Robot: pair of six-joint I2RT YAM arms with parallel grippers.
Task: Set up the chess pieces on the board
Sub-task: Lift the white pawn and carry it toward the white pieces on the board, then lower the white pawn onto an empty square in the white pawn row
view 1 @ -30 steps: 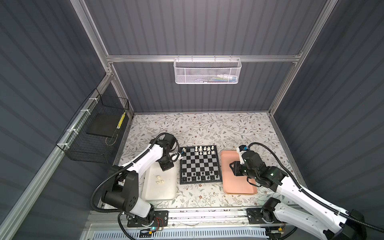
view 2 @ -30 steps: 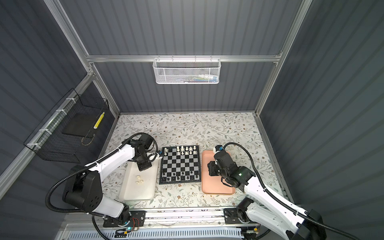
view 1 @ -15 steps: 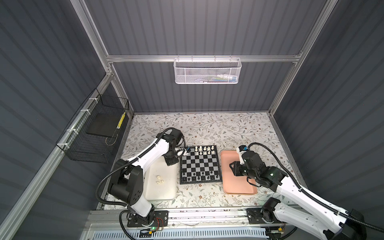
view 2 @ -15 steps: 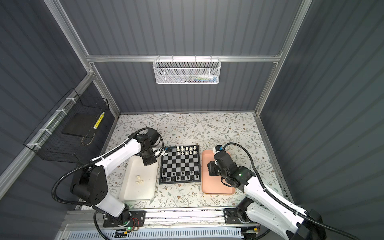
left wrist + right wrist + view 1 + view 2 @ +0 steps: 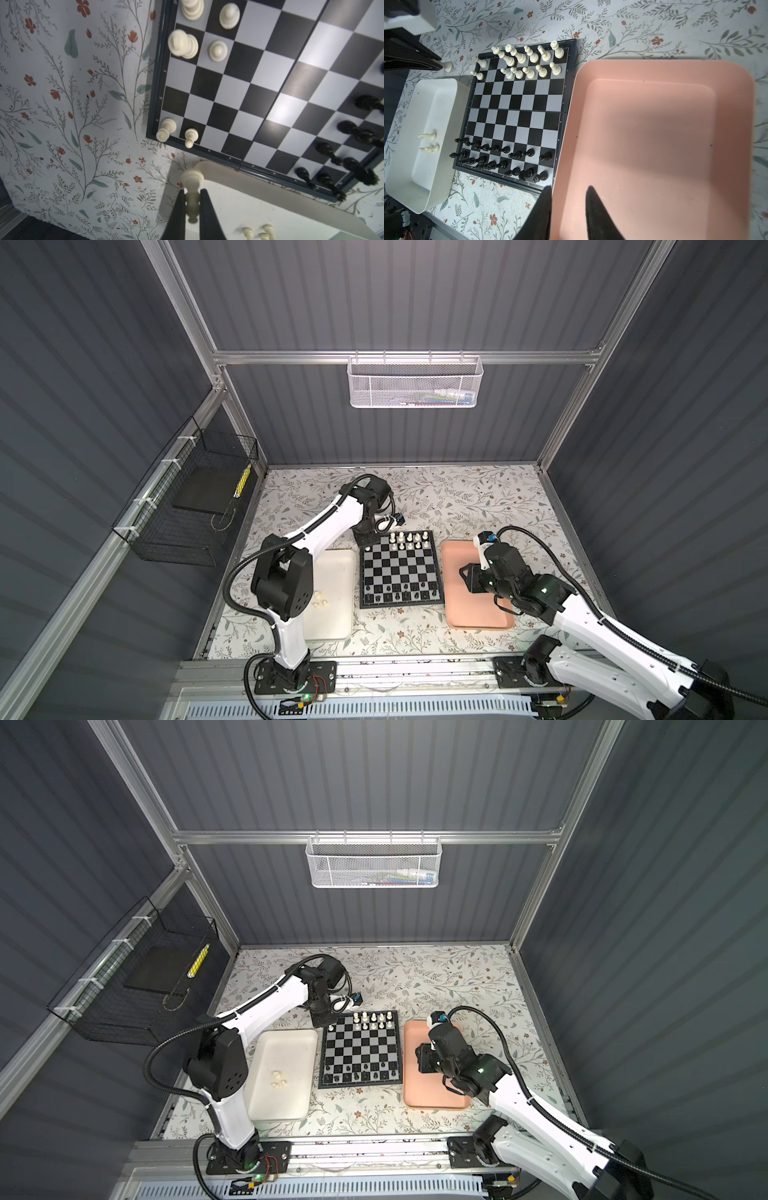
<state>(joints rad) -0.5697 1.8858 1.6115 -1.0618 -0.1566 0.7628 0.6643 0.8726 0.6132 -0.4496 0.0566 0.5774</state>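
The board (image 5: 399,568) (image 5: 515,112) lies mid-table. Cream-white chess pieces (image 5: 409,541) fill much of its two far rows, and black ones (image 5: 399,591) stand on the two near rows. My left gripper (image 5: 365,541) (image 5: 192,190) hovers just off the board's far left corner, shut on a cream-white piece (image 5: 192,180) held by its stem. A few loose cream pieces (image 5: 320,599) lie in the white tray (image 5: 332,626). My right gripper (image 5: 467,572) (image 5: 569,187) hangs open over the left edge of the salmon-pink tray (image 5: 654,145), with nothing between its fingers.
A white mesh basket (image 5: 415,381) hangs on the back wall and a black wire basket (image 5: 187,506) on the left wall. The white tray sits left of the board and the salmon-pink tray (image 5: 469,614) right of it, both close to its rim.
My left gripper has travelled from over the white tray to the board's far left corner, carrying the cream piece. The right arm has stayed still.
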